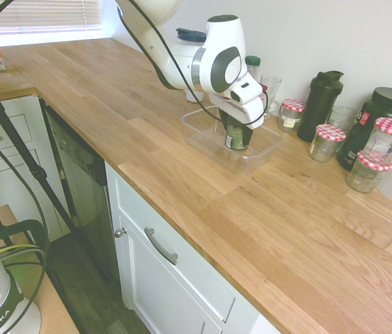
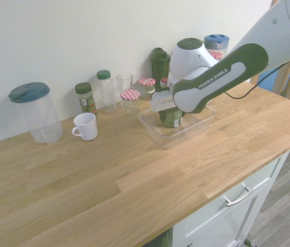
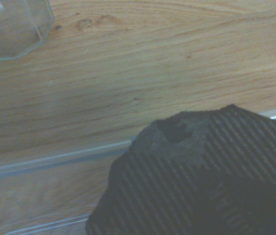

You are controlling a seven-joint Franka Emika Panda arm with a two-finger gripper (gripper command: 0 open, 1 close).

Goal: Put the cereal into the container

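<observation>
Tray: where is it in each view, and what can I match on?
First exterior view: tray, upper middle, right of centre.
Second exterior view: tray, just right of centre.
Wrist view: part of tray, across the lower half.
Shared landmark: the dark jar, within the tray's outline.
</observation>
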